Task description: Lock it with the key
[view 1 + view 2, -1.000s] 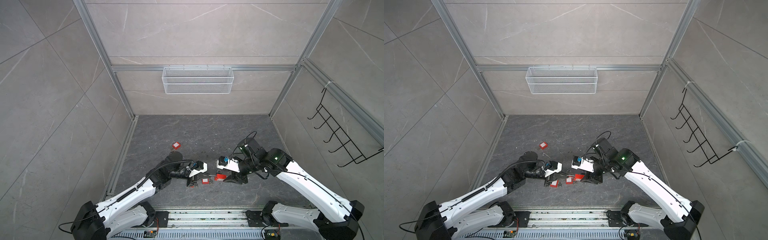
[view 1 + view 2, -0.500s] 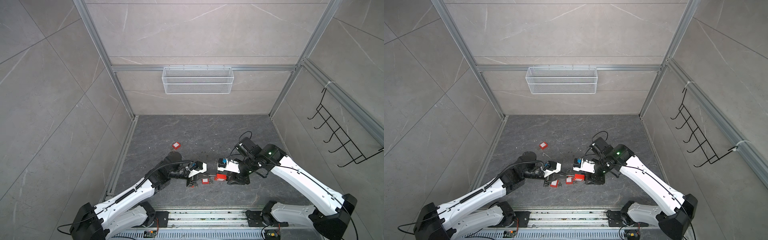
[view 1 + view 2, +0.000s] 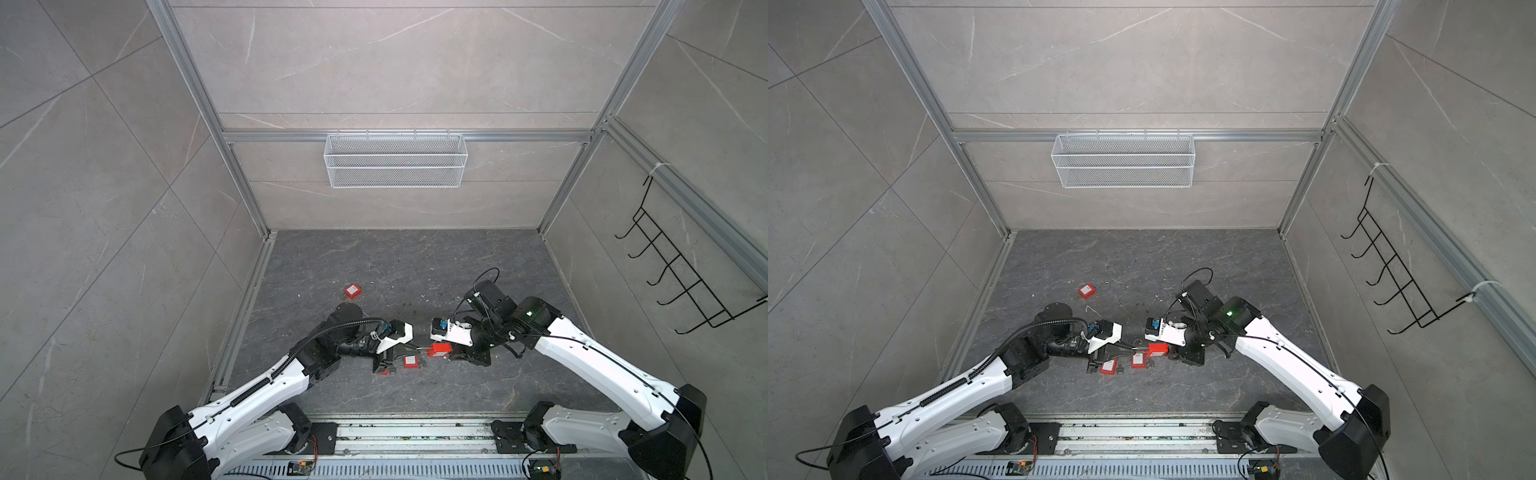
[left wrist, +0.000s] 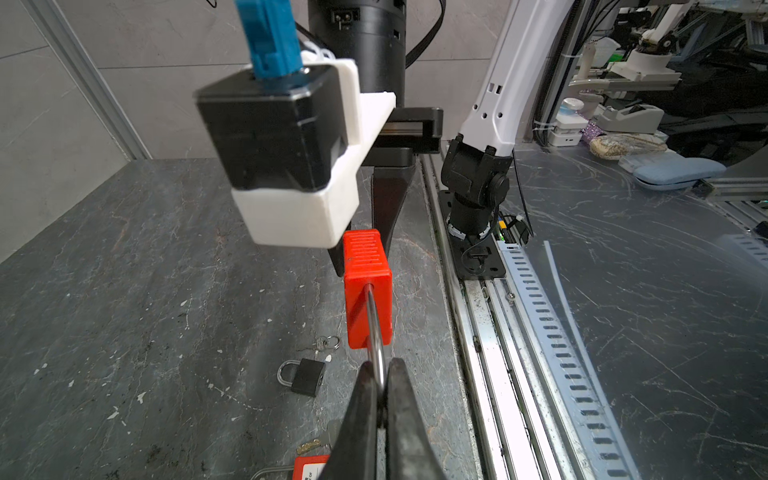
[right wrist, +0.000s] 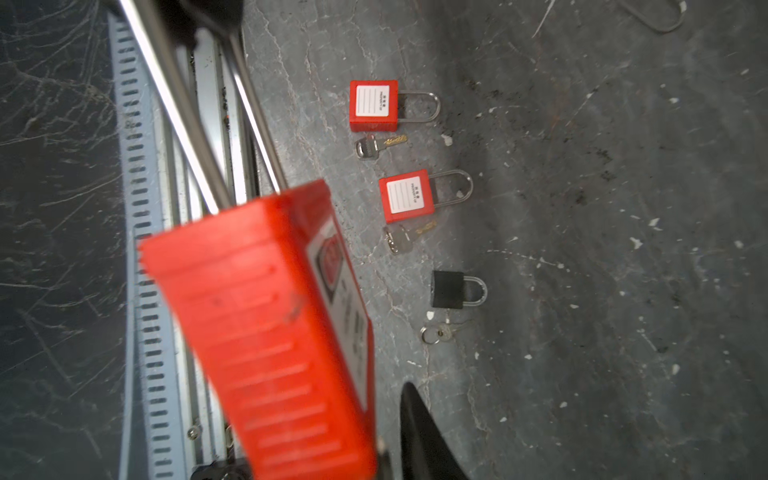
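Grey stone surface [image 3: 415,266] is enclosed by tiled walls. Above it the red padlock [image 4: 368,286] is held by its shackle [image 4: 375,332], on which the left end effector [image 4: 381,376] is clenched. The body is flanked by the right end effector [image 3: 453,354]; whether it is gripped cannot be told. No key is held: a key [image 5: 368,148] is seen lying beside another padlock [image 5: 372,104], so insertion and turning are judged not yet done.

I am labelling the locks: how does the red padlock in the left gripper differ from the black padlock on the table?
The red padlock is held above the table by the left gripper; the black padlock lies flat on the table, untouched. The red padlock carries a printed label; the black padlock shows none. Both have silver shackles.
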Tool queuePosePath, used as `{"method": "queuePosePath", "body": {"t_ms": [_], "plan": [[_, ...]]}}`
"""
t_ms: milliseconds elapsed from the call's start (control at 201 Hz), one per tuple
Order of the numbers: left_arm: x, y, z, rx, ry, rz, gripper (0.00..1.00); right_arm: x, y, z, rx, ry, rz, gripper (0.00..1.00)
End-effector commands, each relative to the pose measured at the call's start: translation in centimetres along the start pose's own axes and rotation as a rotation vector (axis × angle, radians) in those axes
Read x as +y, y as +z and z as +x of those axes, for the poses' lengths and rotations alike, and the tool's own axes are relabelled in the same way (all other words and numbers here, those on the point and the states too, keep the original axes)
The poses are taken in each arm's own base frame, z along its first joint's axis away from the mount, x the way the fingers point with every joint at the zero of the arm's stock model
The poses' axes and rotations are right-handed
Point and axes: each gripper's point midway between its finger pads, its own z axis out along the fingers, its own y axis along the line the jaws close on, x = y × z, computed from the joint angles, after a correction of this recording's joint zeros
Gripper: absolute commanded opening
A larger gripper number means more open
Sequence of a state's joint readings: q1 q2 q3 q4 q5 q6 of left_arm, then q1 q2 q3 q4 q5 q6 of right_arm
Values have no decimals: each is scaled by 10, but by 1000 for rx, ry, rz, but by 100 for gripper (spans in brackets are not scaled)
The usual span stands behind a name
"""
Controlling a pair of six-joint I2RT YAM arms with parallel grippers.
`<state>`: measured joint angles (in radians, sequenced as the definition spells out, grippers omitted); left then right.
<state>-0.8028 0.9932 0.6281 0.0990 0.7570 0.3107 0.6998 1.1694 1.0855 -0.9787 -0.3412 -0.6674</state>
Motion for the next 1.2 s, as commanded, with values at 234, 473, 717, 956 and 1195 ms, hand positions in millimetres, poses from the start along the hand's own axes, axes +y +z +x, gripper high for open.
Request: {"method": "queuePosePath", "body": {"t_ms": [234, 473, 717, 956, 1195], "plan": [[-3, -4, -24, -60, 66, 12, 0, 7, -13, 8, -7, -118, 42, 33], [-7, -1, -22, -50, 54, 51, 0, 26, -23, 9, 6, -105, -58, 37], [-8, -1, -24, -56, 50, 67, 0, 24, -14, 1, 21, -70, -124, 33], [-7, 0, -21, -49, 47, 61, 0, 25, -12, -1, 6, -72, -132, 26], [-5, 2, -20, -49, 44, 60, 0, 21, -15, -5, -57, -89, -59, 11]]}}
